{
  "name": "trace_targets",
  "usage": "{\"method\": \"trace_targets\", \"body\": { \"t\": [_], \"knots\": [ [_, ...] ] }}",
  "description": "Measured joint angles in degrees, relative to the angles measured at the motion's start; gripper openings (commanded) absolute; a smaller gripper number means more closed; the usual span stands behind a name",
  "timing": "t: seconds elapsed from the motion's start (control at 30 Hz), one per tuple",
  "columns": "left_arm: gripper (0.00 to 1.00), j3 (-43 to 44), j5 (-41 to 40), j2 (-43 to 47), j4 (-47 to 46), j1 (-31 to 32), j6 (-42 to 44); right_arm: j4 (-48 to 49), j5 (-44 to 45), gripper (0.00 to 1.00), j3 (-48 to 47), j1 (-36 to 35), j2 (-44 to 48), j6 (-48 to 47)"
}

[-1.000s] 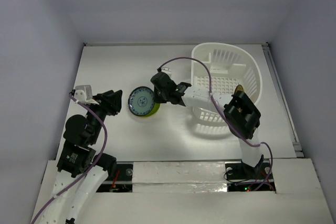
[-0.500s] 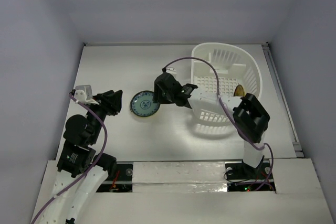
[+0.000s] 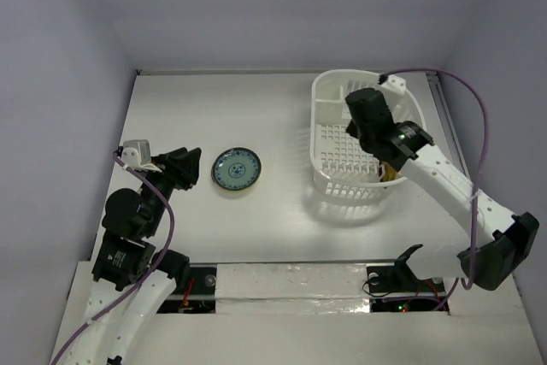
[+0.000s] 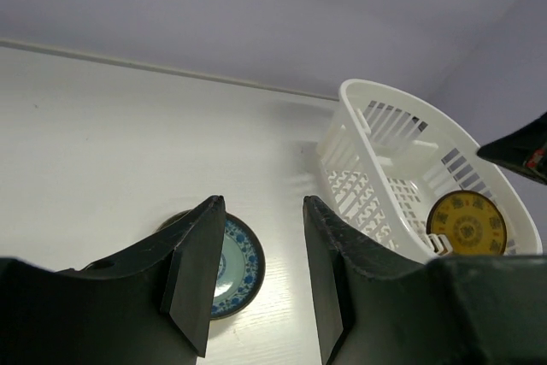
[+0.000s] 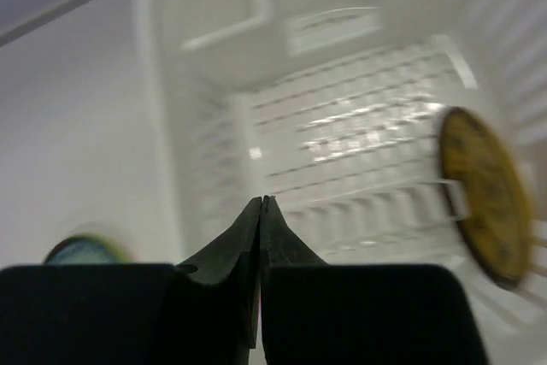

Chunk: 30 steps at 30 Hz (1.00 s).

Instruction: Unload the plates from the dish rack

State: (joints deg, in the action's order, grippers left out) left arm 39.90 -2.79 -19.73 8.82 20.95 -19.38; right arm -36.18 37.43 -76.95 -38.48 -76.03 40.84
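the right gripper [image 5: 261,203] has swung from the teal-blue plate [image 3: 237,168] back over the dish rack [image 3: 327,85]
its jaws are pressed together, empty; the amber-yellow plate [image 5: 483,194] stands on edge inside the rack. the left gripper [image 4: 263,211], jaws apart and empty, hangs near the teal-blue plate, which lies flat on the table [image 3: 171,108].

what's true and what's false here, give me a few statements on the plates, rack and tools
1. The teal-blue plate lies on the table, outside the dish rack. True.
2. The amber-yellow plate lies flat on the rack floor. False: it stands on edge by the rack's wall.
3. The right tool is shut on a plate. False: it is shut but holds nothing.
4. The left tool is open and empty. True.
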Motion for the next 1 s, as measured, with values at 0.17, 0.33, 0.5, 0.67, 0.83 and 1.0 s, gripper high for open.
{"method": "trace_targets", "body": {
  "t": [0.17, 0.33, 0.5, 0.67, 0.83, 1.0],
  "knots": [
    [0.38, 0.0, 1.1, 0.9, -0.2, 0.0, 0.0, -18.9, 6.7, 0.69, -0.5, 7.0, 1.1, 1.7],
    [0.38, 0.0, 2.4, 1.4, -0.4, 0.0, 0.0, -30.8, 6.1, 0.75, -2.5, 10.8, -4.7, -0.2],
    [0.39, 0.0, 3.3, 2.2, -0.4, 0.5, 0.0, -34.2, 5.5, 0.70, -3.3, 15.3, -9.5, -4.0],
    [0.39, 0.0, 3.6, 3.1, -0.4, 1.4, 0.0, -34.1, 5.4, 0.52, -3.4, 16.6, -13.4, -7.5],
    [0.39, 0.0, 3.6, 3.2, -0.4, 1.8, 0.0, -33.9, 5.4, 0.35, -3.8, 16.6, -17.2, -9.7],
    [0.39, 0.0, 3.6, 3.2, -0.4, 2.0, 0.0, -34.6, 6.8, 0.25, -5.3, 16.6, -19.2, -10.8]
  ]
}}
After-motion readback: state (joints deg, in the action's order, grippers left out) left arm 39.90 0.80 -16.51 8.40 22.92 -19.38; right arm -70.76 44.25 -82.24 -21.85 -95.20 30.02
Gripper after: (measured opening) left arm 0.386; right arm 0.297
